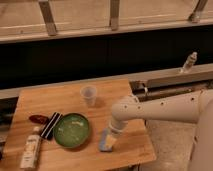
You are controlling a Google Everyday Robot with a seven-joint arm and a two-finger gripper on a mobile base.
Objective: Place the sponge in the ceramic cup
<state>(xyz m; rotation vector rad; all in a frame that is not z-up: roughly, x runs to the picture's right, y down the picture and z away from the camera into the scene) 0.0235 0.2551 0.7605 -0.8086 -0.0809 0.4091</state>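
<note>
Your gripper hangs at the end of the white arm, low over the front right part of the wooden table and right by the small light blue sponge. Whether it has clamped the sponge or is only over it, I cannot tell, but the sponge still rests on the wood.

The sponge is just right of the round green bowl. It is well apart from the small whitish tapered ceramic cup, which stands upright further back with its mouth open and nothing blue in it.

By my judgement the step in hand is securing the sponge. Take it across its short width near the upper end so the rest hangs below. Confirm the hold before you rise, then lift above the cup's rim before you travel back. The cup looks light, so come down from straight above and do not brush its wall.

The sponge's long axis runs from near the gripper down toward the table's front edge, leaning slightly left. Keep that axis steep and feed it into the narrow mouth end-first.
</note>
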